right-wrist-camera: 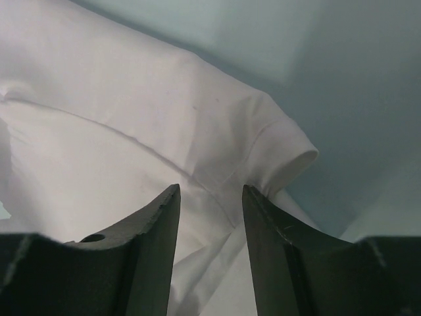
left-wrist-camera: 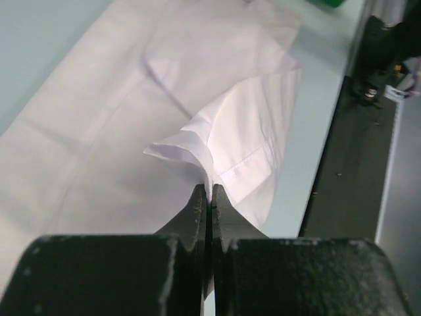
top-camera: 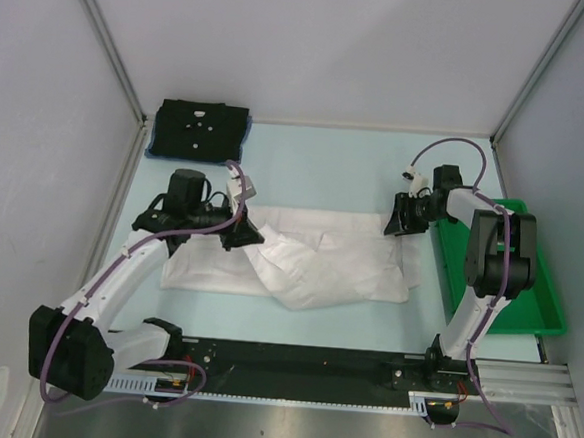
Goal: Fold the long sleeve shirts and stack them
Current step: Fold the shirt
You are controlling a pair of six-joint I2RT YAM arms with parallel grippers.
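White shirt pinched in left end effector, beneath spread right end effector

white shirt rumpled mid-table, black shirt far-left

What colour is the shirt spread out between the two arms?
The shirt is plain white and creased, with no pattern. It shows best in the top external view.

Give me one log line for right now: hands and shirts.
left hand: shut on white shirt, pinched edge raised | right hand: open, over white shirt, right end | black shirt: folded, far-left corner
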